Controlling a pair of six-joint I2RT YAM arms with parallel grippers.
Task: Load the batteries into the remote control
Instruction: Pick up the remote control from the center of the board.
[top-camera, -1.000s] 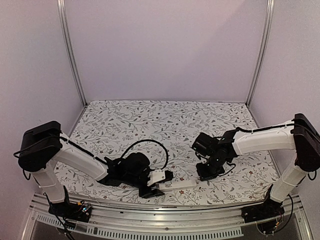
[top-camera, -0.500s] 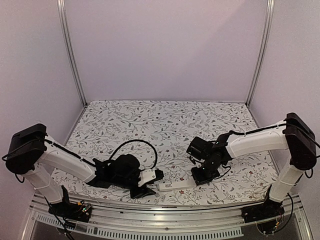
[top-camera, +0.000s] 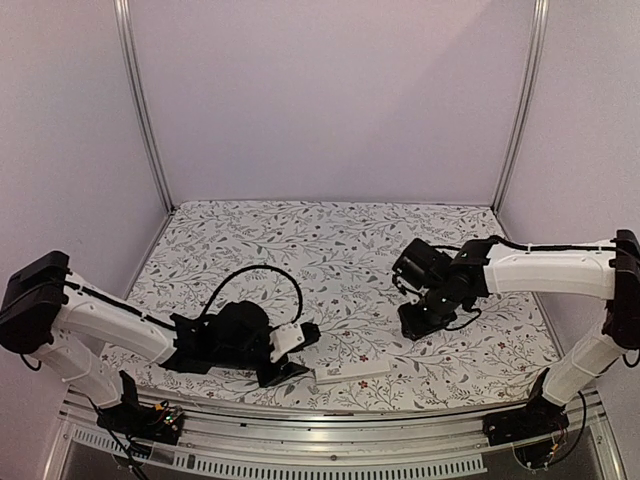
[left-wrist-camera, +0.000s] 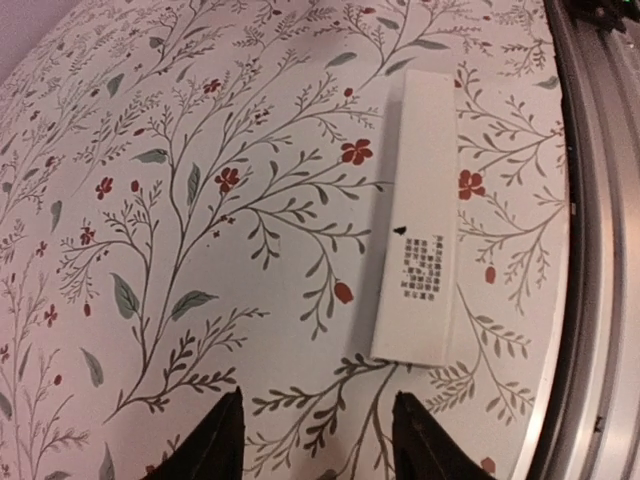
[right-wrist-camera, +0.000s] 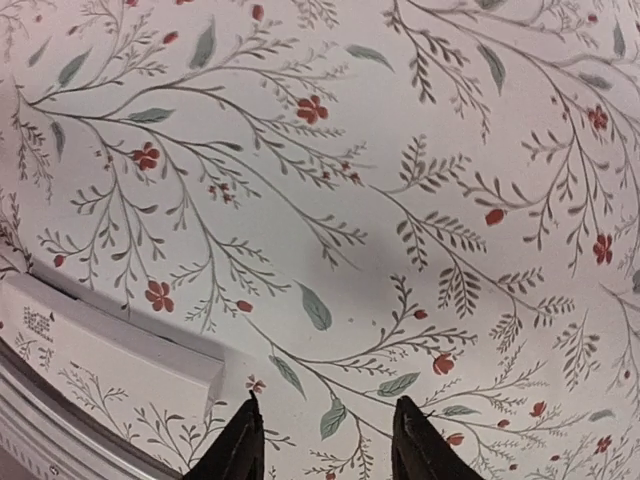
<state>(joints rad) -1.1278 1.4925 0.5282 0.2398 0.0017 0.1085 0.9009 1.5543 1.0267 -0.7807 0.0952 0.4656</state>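
1. Top view: remote control (top-camera: 352, 370) lies flat on the floral table (top-camera: 330, 250) by the front edge, between left gripper (top-camera: 290, 370) and right gripper (top-camera: 418, 324), touching neither.
2. Left wrist: fingers (left-wrist-camera: 225, 445) spread, pinching nothing, remote just ahead.
3. Right wrist: fingers (right-wrist-camera: 240, 445) spread too, empty, remote off lower left.

1. The top camera is looking down from high at the near edge over the whole tabletop (top-camera: 330, 240).
2. The left wrist camera is facing down, close above the remote control (left-wrist-camera: 420, 225).
3. The right wrist camera is sharing that remote control, lower left.

Open tablecloth (left-wrist-camera: 200, 200) around remote control (left-wrist-camera: 420, 200), rail (left-wrist-camera: 600, 250) alongside.
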